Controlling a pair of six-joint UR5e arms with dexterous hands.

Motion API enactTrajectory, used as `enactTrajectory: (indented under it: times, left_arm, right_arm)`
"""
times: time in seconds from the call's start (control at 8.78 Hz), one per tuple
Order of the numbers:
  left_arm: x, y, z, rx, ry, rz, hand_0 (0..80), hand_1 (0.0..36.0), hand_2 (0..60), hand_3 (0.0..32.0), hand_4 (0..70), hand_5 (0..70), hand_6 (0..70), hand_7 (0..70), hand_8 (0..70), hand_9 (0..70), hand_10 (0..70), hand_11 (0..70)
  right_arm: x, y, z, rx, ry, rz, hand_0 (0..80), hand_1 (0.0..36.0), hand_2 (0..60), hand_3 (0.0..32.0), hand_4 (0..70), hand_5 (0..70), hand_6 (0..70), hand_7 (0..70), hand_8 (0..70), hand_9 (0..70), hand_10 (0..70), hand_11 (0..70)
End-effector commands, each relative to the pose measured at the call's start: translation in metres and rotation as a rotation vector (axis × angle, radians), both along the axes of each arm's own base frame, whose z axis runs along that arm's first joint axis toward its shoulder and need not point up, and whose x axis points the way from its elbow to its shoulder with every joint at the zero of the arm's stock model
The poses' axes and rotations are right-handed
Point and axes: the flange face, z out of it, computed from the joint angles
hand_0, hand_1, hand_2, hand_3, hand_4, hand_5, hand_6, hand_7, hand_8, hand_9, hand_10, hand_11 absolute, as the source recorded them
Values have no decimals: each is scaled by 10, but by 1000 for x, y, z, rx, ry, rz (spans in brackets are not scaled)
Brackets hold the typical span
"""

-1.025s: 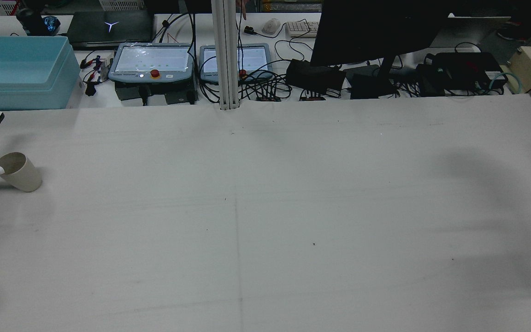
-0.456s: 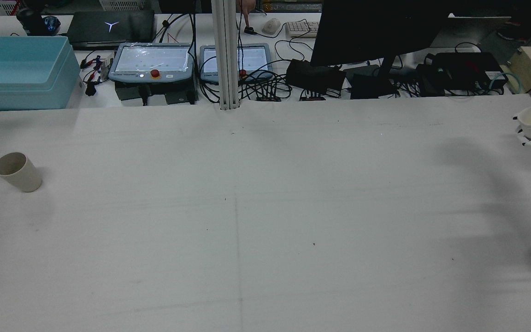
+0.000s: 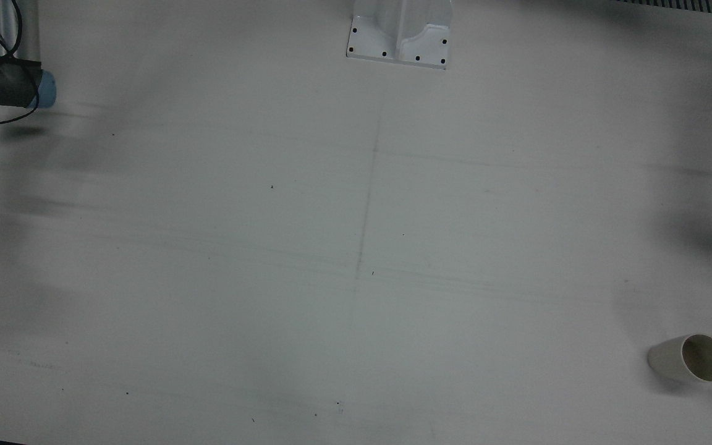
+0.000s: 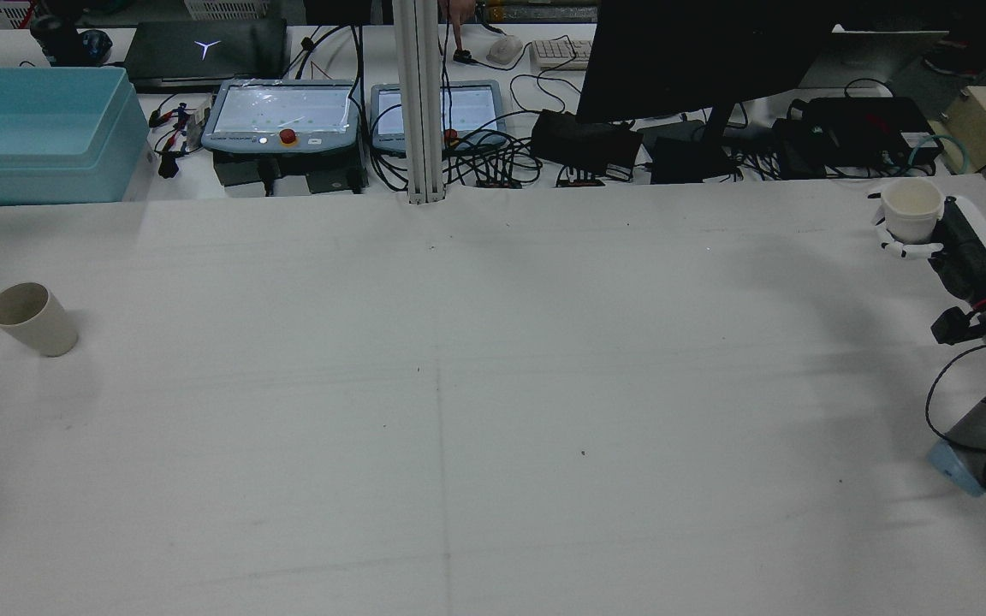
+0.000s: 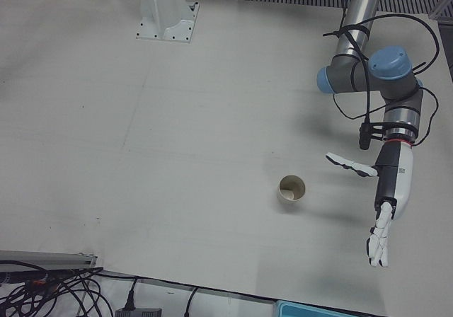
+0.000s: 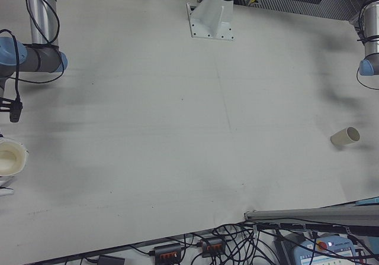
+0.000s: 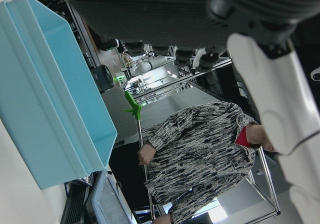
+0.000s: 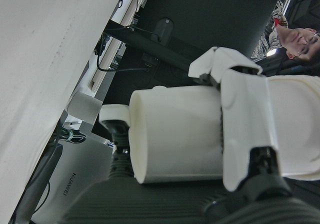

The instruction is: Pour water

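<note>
a right robot hand [image 4: 929, 235] holds a white cup [image 4: 911, 210] upright above the far right corner of a pale tabletop [image 4: 493, 411], its white fingers [image 8: 240, 129] wrapped around the cup's wall, as the right hand view shows at close range. the rear view shows the cup's open mouth facing up; what is inside cannot be told. in the right-front view the same cup sits at the left edge, just below the right arm's elbow.

well apart from it, on the opposite side of the tabletop, a beige cup [image 4: 33, 318] stands alone with its mouth up, touched by nothing. the left-front view shows it near the left robot hand [image 5: 382, 204], which hangs beside it, not in contact, fingers spread and straight, holding nothing.

beyond the tabletop's far edge the rear view takes in a light blue bin [image 4: 39, 137], two teach pendants [image 4: 283, 115] with lit screens, a tangle of black cables and a dark monitor [image 4: 698, 60]. the left hand view catches the bin and a person in a patterned top [image 7: 205, 154].
</note>
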Motion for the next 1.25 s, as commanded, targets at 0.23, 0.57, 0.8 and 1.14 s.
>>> enactTrajectory:
  times: [0.23, 0.57, 0.8, 1.14]
  left_arm:
    - [2, 2, 7, -18, -14, 3, 483, 62, 0, 0, 141, 0, 33, 68, 0, 1, 13, 32]
    - [3, 3, 12, -30, -18, 5, 484, 62, 0, 0, 140, 0, 34, 69, 0, 2, 13, 32]
    - [3, 4, 13, -34, -19, 6, 483, 62, 0, 0, 138, 0, 33, 69, 0, 2, 13, 33]
    - [4, 4, 13, -40, -21, 10, 483, 62, 0, 0, 136, 0, 33, 70, 0, 2, 13, 32]
  right_arm:
    - [-83, 18, -4, 3, -147, -4, 653, 326, 415, 0, 104, 634, 282, 331, 367, 498, 468, 686]
    - [-58, 20, 4, -8, -186, 15, 632, 286, 254, 0, 95, 590, 212, 271, 298, 423, 392, 575]
    - [-33, 21, 12, -76, -144, -70, 500, 93, 0, 0, 51, 138, 58, 70, 79, 86, 68, 113]
    - [78, 9, 12, -103, -111, -159, 463, 15, 0, 226, 0, 0, 0, 0, 0, 0, 0, 0]
